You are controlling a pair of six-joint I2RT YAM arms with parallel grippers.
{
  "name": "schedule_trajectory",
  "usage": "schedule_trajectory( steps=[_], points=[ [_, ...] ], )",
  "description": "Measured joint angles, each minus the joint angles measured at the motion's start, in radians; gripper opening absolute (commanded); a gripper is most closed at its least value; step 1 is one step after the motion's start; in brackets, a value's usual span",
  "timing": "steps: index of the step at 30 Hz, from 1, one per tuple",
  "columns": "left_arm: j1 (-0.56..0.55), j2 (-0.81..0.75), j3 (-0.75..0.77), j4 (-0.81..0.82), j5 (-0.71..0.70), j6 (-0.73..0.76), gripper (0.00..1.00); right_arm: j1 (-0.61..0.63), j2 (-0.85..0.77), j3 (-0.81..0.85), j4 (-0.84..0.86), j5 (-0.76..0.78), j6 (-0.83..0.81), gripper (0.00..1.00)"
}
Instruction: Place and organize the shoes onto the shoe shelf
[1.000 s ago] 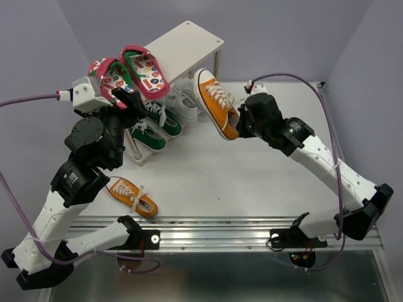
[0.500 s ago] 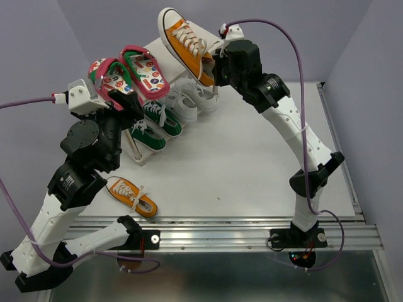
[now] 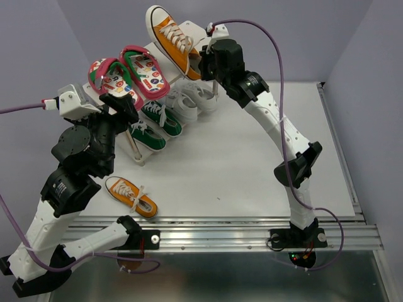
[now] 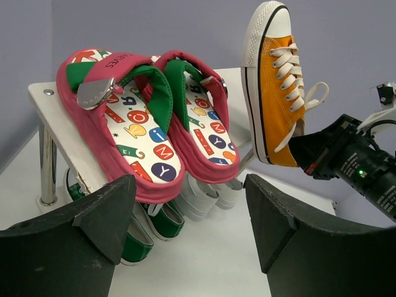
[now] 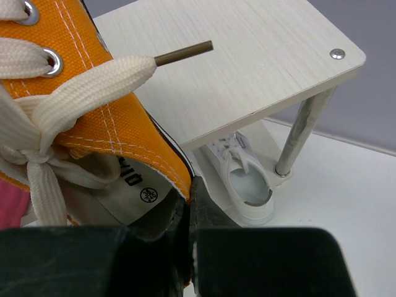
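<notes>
The right gripper (image 3: 200, 63) is holding one orange sneaker (image 3: 169, 36) toe-up over the shelf (image 5: 247, 68), its jaws clamped on the heel collar, as its wrist view is showing. Only the overhead view is showing the other orange sneaker (image 3: 131, 196) lying on the desk (image 3: 239, 163). The left gripper (image 4: 189, 210), jaws apart and empty, is facing the flip-flops (image 4: 154, 124) on the top board.

Cream-white wooden two-tier shelf (image 5: 247, 68): pink-red flip-flops (image 3: 129, 75) atop; green sneakers (image 3: 160, 118), white sneakers (image 3: 189, 100) below; orange lace-up sneaker (image 3: 171, 38) aloft above; orange twin (image 3: 131, 196) in front.
</notes>
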Motion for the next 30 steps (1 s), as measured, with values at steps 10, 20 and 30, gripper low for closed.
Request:
schedule_trajectory(
  steps=[10, 20, 30],
  points=[
    [0.000, -0.005, 0.000, -0.011, 0.000, -0.011, 0.82, 0.000, 0.035, 0.000, 0.074, -0.017, 0.037, 0.01],
    [0.000, -0.031, 0.000, -0.021, -0.008, -0.020, 0.82, -0.007, 0.058, 0.000, 0.120, -0.014, 0.071, 0.17],
    [0.000, -0.040, 0.000, -0.044, -0.013, -0.037, 0.82, -0.007, 0.062, 0.010, 0.265, -0.010, 0.110, 0.52]
  ],
)
